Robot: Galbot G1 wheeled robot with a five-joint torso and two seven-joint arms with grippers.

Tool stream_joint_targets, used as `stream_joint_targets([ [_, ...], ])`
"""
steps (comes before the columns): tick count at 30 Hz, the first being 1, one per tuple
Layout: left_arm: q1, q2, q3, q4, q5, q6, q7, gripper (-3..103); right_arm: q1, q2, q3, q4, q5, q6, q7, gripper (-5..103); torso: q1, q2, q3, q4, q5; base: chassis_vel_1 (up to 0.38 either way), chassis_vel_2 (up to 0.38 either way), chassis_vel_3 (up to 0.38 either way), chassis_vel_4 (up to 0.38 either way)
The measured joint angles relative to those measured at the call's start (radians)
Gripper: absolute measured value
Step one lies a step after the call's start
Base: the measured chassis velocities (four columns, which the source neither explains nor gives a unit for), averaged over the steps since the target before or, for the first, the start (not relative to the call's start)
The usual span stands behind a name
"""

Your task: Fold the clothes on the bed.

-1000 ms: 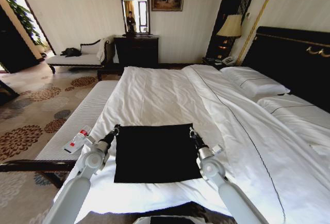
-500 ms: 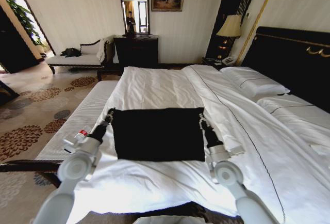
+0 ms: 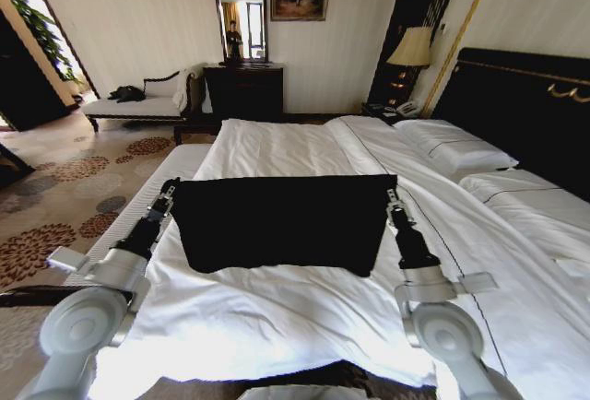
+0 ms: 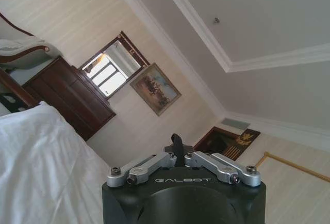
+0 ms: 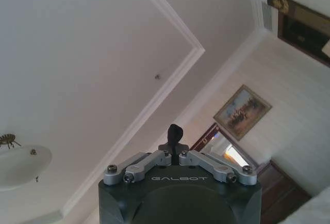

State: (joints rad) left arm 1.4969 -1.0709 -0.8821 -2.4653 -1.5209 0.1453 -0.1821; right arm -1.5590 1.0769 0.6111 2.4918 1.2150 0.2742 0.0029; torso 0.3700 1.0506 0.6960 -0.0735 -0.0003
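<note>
Left hand (image 3: 170, 188) is pinched tight on the upper left corner of the black T-shirt (image 3: 277, 220), fingers closed with cloth between them; right hand (image 3: 392, 199) is doing the same on the opposite corner, also clamped shut; in each wrist view the fingers (image 4: 177, 142) meet in a single dark tip pointing up toward the ceiling, so both wrists are tilted back and lifting.

The shirt hangs between the two hands as a wide dark panel, its top edge stretched nearly straight, its lower edge sagging and rounded; it is up off the white duvet (image 3: 277, 317) over the middle of the bed (image 3: 516, 114), the lower hem looking close to the bedding, though whether it touches I cannot tell; no lettering shows on this side.

Now the risks, as I read them; each grip is only a corner pinch, so a pull outward by either arm could slip the cloth free and drop that side in a heap; if one hand travels faster than the other, the fold line goes crooked and the halves will not stack; the drooping hem could drag on the duvet and roll under itself, bunching the fold; and the soft duvet could wrinkle beneath, leaving the shirt lying uneven when it comes down.
</note>
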Motion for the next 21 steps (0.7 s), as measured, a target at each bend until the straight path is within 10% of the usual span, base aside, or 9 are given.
stream_joint_targets([
  [4, 0.029, -0.015, -0.008, -0.033, -0.001, 0.000, -0.009, 1, -0.025, 0.003, 0.023, 0.016, -0.019, -0.020, 0.050, 1, 0.000, 0.000, 0.000, 0.0001, 0.0006, 0.000, 0.000, 0.000, 0.000],
  [7, 0.061, -0.032, 0.004, -0.040, 0.053, 0.067, -0.093, 1, -0.004, -0.013, 0.013, 0.019, -0.043, -0.203, 0.359, 1, 0.000, 0.000, 0.000, 0.0003, 0.0004, 0.000, 0.000, 0.000, 0.000],
  [11, 0.004, -0.005, 0.082, 0.075, 0.150, 0.129, -0.143, 1, 0.072, -0.043, -0.062, -0.017, -0.040, -0.302, 0.488, 1, 0.000, 0.000, 0.000, 0.0004, -0.0006, 0.000, 0.000, 0.000, 0.000],
  [21, -0.389, 0.035, 0.411, 0.666, 0.255, 0.105, -0.113, 1, 0.481, -0.067, -0.321, -0.579, 0.021, -0.338, 0.448, 1, 0.000, 0.000, 0.001, 0.0000, 0.0005, 0.000, 0.000, 0.000, 0.000],
])
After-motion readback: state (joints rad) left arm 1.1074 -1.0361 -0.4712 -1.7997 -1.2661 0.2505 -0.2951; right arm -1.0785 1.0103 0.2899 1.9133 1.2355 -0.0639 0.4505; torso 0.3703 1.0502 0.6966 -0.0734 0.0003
